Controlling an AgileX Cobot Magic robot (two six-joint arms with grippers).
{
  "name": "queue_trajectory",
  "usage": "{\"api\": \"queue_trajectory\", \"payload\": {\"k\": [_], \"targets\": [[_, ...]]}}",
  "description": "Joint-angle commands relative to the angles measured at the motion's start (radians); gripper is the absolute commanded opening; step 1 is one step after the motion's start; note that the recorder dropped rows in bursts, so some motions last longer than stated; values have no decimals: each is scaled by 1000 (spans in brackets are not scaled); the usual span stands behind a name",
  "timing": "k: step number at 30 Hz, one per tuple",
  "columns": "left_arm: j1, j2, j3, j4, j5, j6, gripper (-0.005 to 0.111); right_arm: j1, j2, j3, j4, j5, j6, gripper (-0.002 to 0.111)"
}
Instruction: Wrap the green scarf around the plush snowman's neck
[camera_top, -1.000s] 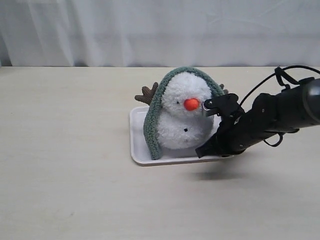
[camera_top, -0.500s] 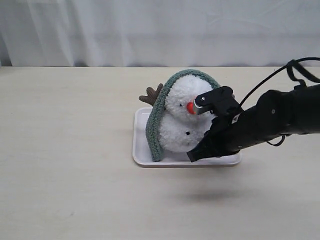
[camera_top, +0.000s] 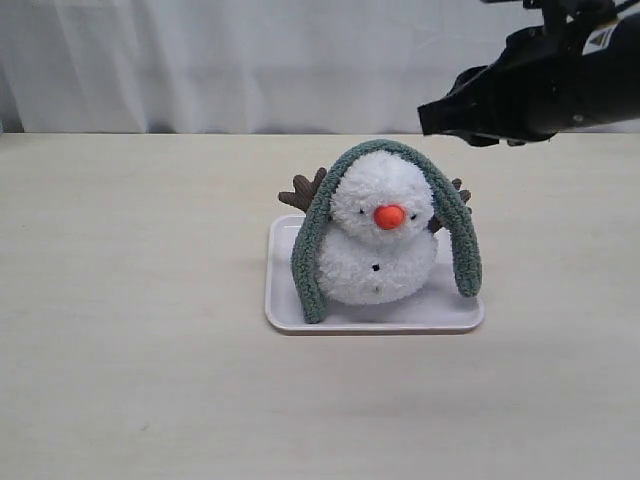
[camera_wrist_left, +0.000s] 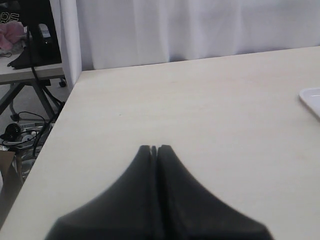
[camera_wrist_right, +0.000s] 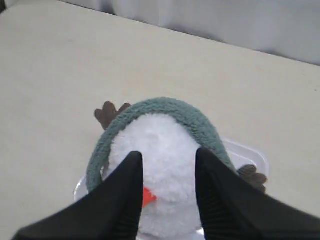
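Observation:
The plush snowman sits upright on a white tray. Over the top of its head lies the green scarf, with one end hanging down each side to the tray; it does not sit at the neck. My right gripper hovers high above and in front of the snowman at the upper right. In the right wrist view that gripper is open and empty, looking down on the snowman and scarf. My left gripper is shut on nothing, over bare table far from the tray, and is out of the exterior view.
Brown twig arms stick out behind the scarf on both sides. A corner of the tray shows in the left wrist view. The table's edge drops off toward floor clutter there. A white curtain backs the table.
My right arm rose from in front of the snowman's face up and to the right. The scarf's right end, hidden before, now hangs free beside the snowman.

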Motion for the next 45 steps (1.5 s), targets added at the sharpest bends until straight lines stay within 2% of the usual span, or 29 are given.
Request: {"api": "queue_trajectory", "payload": {"k": [1,6,11,16,22,28,45], "targets": [[1,-3,3,-4,-11,-1,0,-69,108,-173,-72,259,64,34],[1,-3,3,-4,-11,-1,0,-90,224,-296,-9,383,-114,34],[1,-3,3,-4,-11,-1,0,-90,323,-373,115,356,-270,34],[1,-3,3,-4,-11,-1,0,-90,415,-463,126,347,-352,34],[1,-3,3,-4,-11,-1,0,-90,475,-495,137,355,-496,34],[1,-3,3,-4,-11,-1,0,-90,480,-505,238,386,-642,34],[1,-3,3,-4,-11,-1,0,-90,555,-537,137,396,-577,34]]}}
